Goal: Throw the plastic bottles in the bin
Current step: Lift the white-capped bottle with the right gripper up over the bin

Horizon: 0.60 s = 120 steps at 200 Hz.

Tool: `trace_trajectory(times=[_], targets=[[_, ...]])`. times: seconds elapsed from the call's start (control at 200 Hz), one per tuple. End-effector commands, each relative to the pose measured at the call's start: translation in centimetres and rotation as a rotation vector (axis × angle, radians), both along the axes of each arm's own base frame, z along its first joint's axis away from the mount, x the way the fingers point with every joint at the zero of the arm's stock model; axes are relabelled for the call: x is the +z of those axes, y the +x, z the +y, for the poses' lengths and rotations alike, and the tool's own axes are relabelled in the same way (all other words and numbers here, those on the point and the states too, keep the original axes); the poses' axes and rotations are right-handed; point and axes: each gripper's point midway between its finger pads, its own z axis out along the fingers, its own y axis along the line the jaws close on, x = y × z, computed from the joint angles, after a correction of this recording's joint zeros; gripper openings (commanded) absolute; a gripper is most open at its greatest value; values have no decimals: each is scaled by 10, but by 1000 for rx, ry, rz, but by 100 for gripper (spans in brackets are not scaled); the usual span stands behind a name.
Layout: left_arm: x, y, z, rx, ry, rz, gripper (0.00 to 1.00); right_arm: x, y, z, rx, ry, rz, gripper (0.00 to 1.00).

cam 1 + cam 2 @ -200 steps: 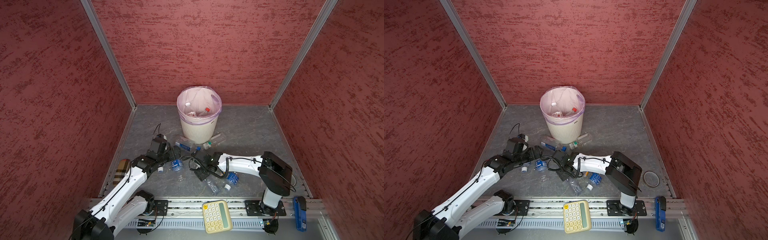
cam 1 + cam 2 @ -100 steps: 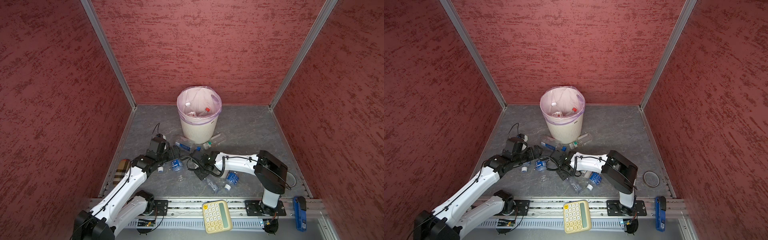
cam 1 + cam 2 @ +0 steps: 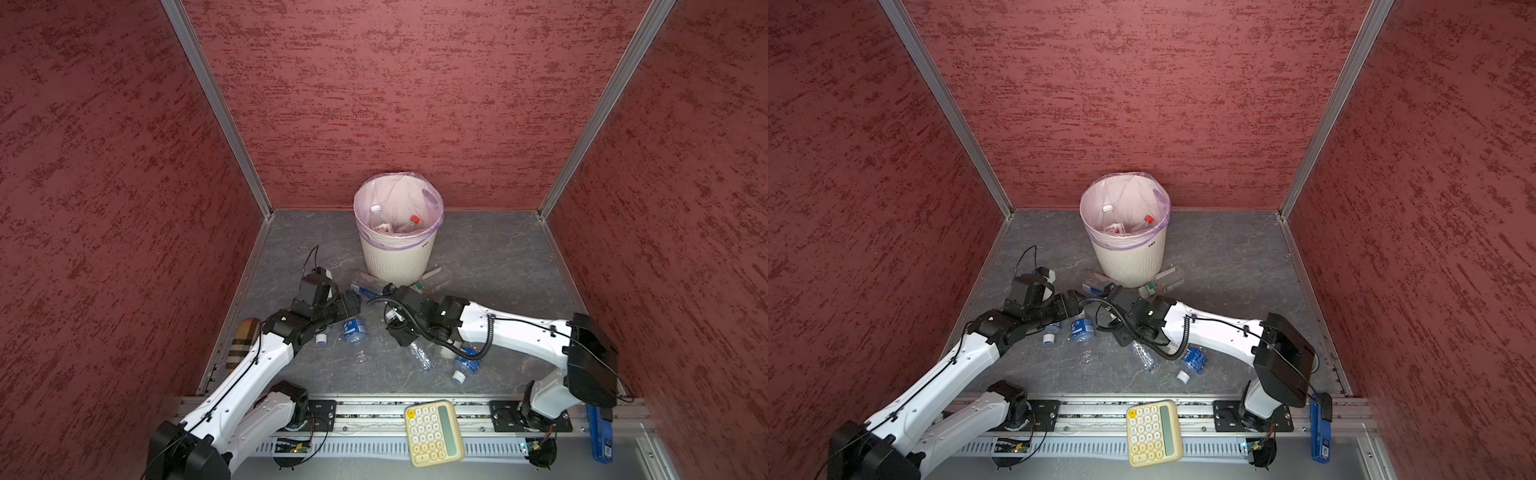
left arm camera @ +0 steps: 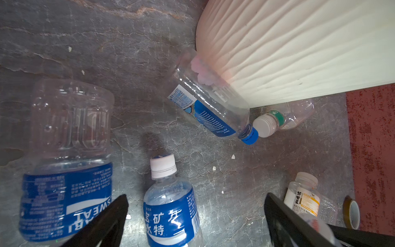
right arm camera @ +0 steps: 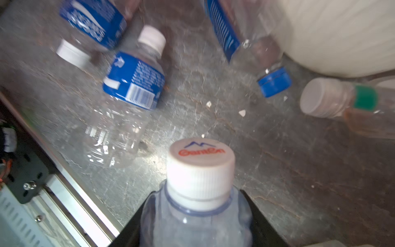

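Change: the right arm (image 3: 515,332) has swung its black elbow block out toward the worktop's right edge since a second ago, and the right gripper (image 5: 197,203) has pinched in. The left arm (image 3: 249,374) is much as it was.
Right gripper: narrowed and clamped on the held bottle (image 5: 196,226), whose cap points out past the fingertips. I cannot tell whether it is off the worktop.
Cap writing: the white cap (image 5: 201,162) reads "Ganten" in red under a blue mountain outline.
Left gripper (image 4: 195,198): jaws wide, nothing held, straddling the small bottle (image 4: 171,205).
Small bottle label: blue, Chinese characters 宝矿力 / 水特, white cap.
Big bottle (image 4: 66,162): just beside it, lying down, with a blue label reading "SWEAT".
Blue-capped bottle (image 4: 209,107): touches the foot of the bin; its blue label reads "ARTESIAN".
Green-collared bottle (image 4: 277,122): white cap, also at the bin's foot, cap to cap with the blue one.
Bin (image 3: 397,257): near the worktop's back edge, ribbed cream sides, pink liner. Inside are a white-capped bottle (image 3: 376,209) and a red-capped bottle (image 3: 414,219).
Front of worktop: a crushed bottle (image 3: 419,355) and a blue-label bottle (image 3: 467,365) lie under the right arm.
Worktop (image 3: 498,266): dark grey, stone-veined, with white flecks.
Room: red textured walls (image 3: 395,83) with aluminium corner posts. A yellow calculator (image 3: 434,432) sits on the front rail.
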Motion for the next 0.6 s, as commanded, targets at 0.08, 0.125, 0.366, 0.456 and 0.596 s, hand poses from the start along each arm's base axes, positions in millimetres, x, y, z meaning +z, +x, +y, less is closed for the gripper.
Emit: trace_trajectory(times=[0.08,0.125,0.366,0.456,0.596], targets=[[1,0,-7,-26,-15,-7,100,51,14,-11,-100,143,-155,47],[2,-1,-8,-32,-12,-9,100,62,16,-15,-117,173,-184,46],[8,-3,-18,-66,3,-22,100,112,17,-39,-182,319,-301,46],[11,-3,-23,-88,14,-36,100,124,17,-48,-204,349,-334,46],[14,-4,-35,-128,17,-45,100,139,16,-63,-240,404,-383,46]])
